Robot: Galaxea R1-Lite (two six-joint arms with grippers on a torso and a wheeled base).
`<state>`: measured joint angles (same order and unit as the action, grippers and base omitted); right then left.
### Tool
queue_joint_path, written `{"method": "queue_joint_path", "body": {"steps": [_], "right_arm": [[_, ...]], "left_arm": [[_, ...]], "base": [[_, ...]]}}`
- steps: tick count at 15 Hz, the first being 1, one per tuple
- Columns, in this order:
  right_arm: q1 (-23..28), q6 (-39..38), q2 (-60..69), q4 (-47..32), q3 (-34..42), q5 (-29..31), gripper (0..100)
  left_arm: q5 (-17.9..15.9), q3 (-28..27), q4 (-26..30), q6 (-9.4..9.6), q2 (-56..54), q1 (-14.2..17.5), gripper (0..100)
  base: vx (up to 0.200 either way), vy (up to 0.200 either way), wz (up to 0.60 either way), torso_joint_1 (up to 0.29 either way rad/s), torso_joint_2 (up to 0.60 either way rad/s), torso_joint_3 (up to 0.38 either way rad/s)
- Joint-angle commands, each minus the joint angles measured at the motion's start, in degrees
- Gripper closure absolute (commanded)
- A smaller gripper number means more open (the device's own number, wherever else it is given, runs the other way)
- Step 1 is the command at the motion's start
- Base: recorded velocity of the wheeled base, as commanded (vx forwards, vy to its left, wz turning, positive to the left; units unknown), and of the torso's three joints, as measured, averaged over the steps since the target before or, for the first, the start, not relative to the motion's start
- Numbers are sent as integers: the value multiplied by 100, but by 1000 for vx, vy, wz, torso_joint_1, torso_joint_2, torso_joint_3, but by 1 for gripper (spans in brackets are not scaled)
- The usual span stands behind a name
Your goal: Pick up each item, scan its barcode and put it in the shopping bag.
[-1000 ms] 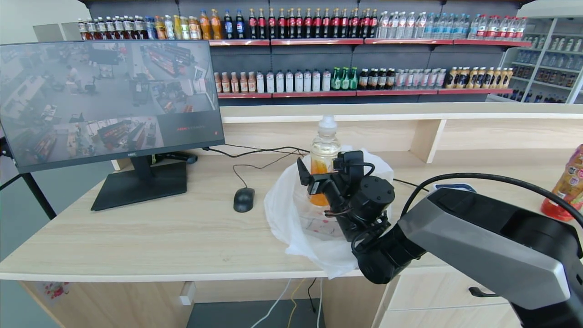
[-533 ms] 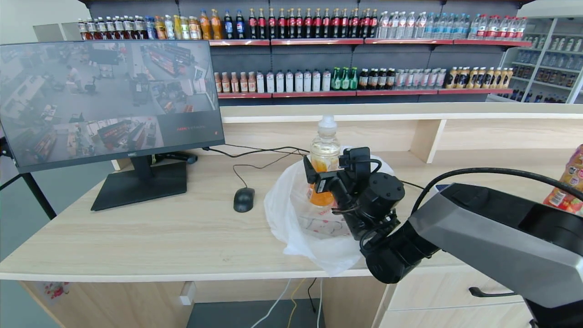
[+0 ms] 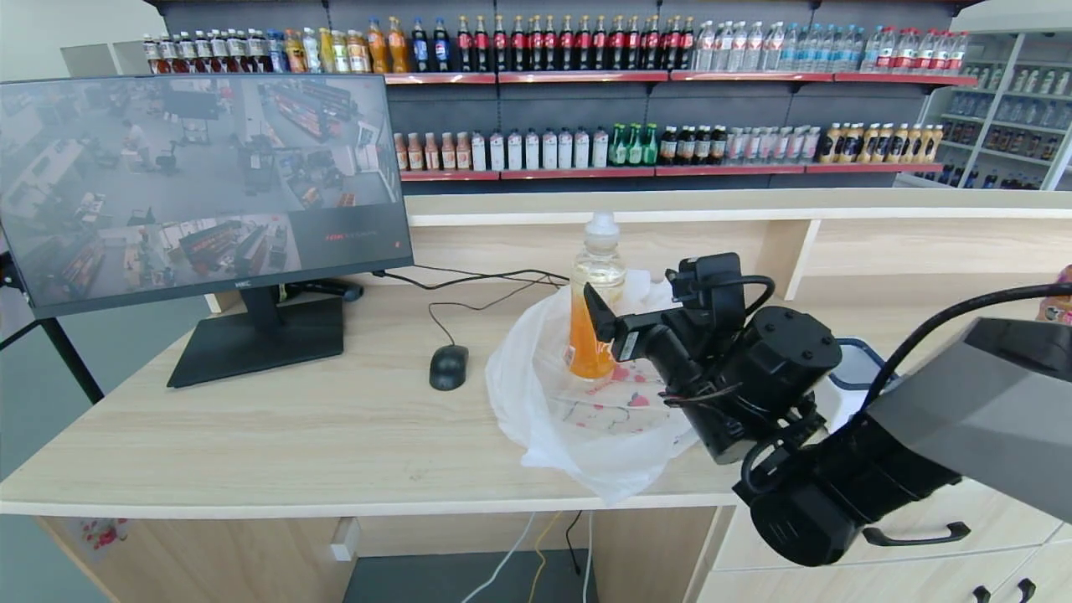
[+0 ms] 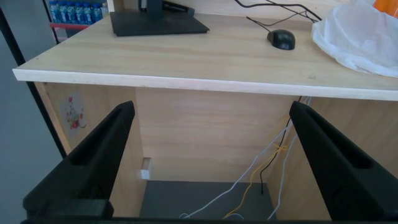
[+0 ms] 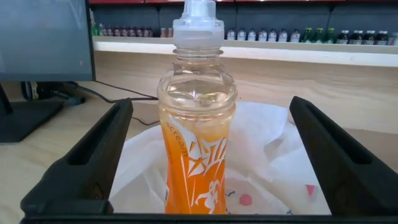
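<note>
**Left of the head view.** A monitor (image 3: 201, 188) on its stand and, to its right, a mouse (image 3: 449, 367) rest on the tabletop (image 3: 251, 435). Your left claw (image 4: 211, 106) sits low in front of the tabletop's front edge, facing the panel beneath it. Its two prongs are spread wide with nothing between them.

**Centre of the head view.** The white shopping bag (image 3: 536, 402) lies open on the tabletop, and small red marks show on its inner surface. The bottle (image 3: 593, 322) stands upright inside it. It is clear plastic with a white cap, the lower body filled with orange drink and the shoulder empty and transparent. The right wrist view shows white lettering on the orange part.

**Right of centre.** Your right claw (image 3: 615, 322) is level with the bottle's body and just to its right, pointing toward the upper left of the frame. The arm behind it runs off to the lower right. In the right wrist view the fingers (image 5: 93, 162) stand wide apart on either side of the bottle (image 5: 198, 124), clear of its sides and gripping nothing.
</note>
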<state>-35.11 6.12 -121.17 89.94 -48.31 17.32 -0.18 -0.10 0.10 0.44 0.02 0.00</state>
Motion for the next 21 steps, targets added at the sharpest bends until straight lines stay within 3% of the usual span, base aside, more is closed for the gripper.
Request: {"method": "queue_joint_path", "body": {"steps": [1, 4, 7, 21], "right_arm": [[-181, 3, 806, 6, 630, 166, 0], [-295, -49, 1307, 6, 1236, 650, 0], [-295, -199, 1527, 6, 1342, 773, 0], [-207, -243, 1922, 6, 1790, 781, 0]], "left_arm": [[1, 1, -1, 0, -2, 0, 0], [1, 1, -1, 0, -2, 0, 0], [1, 1, -1, -9, -2, 0, 0], [1, 1, -1, 0, -2, 0, 0]], "base": [[0, 0, 0, 0, 0, 0], [0, 0, 0, 0, 0, 0], [0, 0, 0, 0, 0, 0], [0, 0, 0, 0, 0, 0]]}}
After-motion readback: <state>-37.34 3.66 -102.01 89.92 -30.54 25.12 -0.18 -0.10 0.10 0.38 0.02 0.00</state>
